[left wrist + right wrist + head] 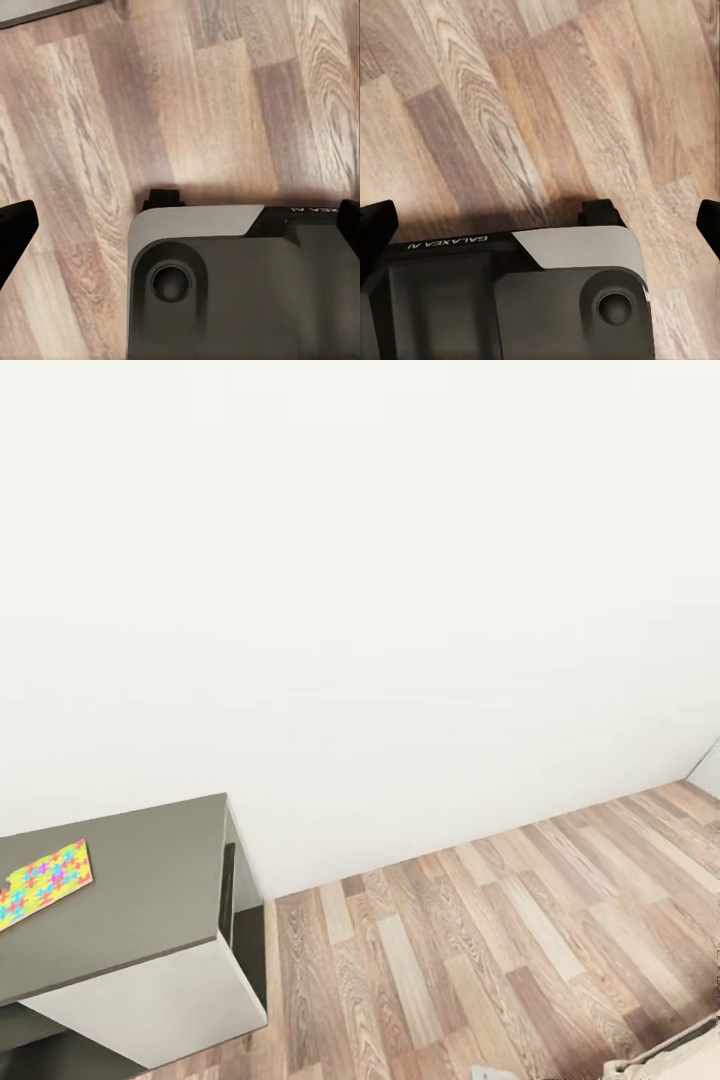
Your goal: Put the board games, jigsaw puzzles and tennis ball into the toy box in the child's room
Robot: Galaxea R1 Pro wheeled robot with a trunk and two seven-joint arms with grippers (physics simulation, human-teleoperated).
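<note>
- So, the head view is mostly a plain white wall (380, 580) with a wood-plank floor (480, 960) running along its foot.
- Down at the lower left of that view sits a grey-topped table (150, 890) with white sides, and it has a dark open shelf gap on the side facing the floor.
- One jigsaw puzzle (42, 882) lies flat on the tabletop near the picture's left edge (bright yellow with pink, blue and green bits, hard to miss). Part of it runs out of frame, so I can't tell how much more there is.
- At the bottom right corner of the head view there's a sliver of something beige (675, 1055), too little of it to say what it is.
- Left wrist view: the left gripper (180, 225) points down at the floor boards, its two dark fingertips (13, 225) sit out at opposite edges of the picture, so the fingers are spread wide with nothing between them.
- Under it you can see the robot's grey base (240, 285) with a round recess in it and a small dark wheel just past its edge.
- Right wrist view: the same deal, the right gripper (540, 225) has its fingertips (375, 225) far apart at the picture's sides, holding nothing, over the floor and the base (510, 300) (the lettering on it reads upside down).
</note>
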